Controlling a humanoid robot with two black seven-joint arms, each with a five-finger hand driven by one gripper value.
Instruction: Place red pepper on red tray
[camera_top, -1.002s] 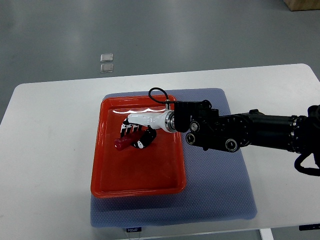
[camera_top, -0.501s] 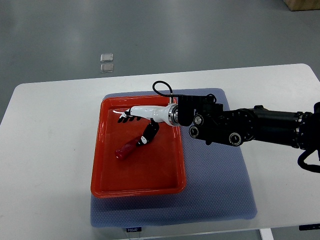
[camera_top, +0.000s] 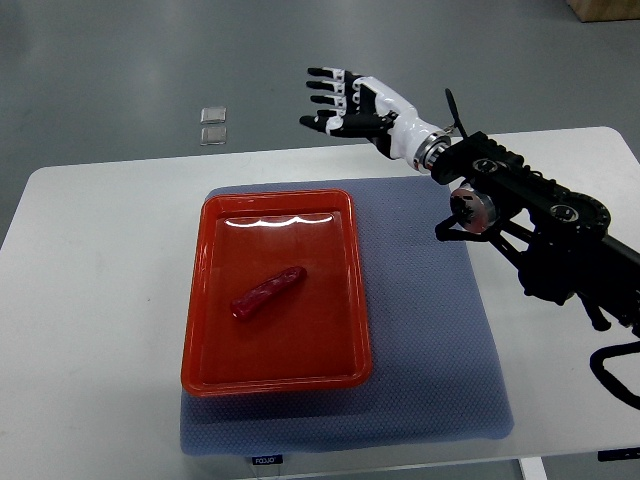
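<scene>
Lying diagonally inside the red tray (camera_top: 198, 300), the red pepper (camera_top: 267, 292) sits well below and left of the right hand (camera_top: 352, 105), whose fingers (camera_top: 328, 86) are spread and hold nothing. Placement looks complete; the next move seems only to park the arm clear.

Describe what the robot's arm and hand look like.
Only the right arm shows. It is black, built of bulky jointed segments with round silver-rimmed joint caps and a thin black cable looping near the wrist. The right hand has a white shell with black fingers; white bands mark the finger segments. A silver ring joins hand and arm.
</scene>
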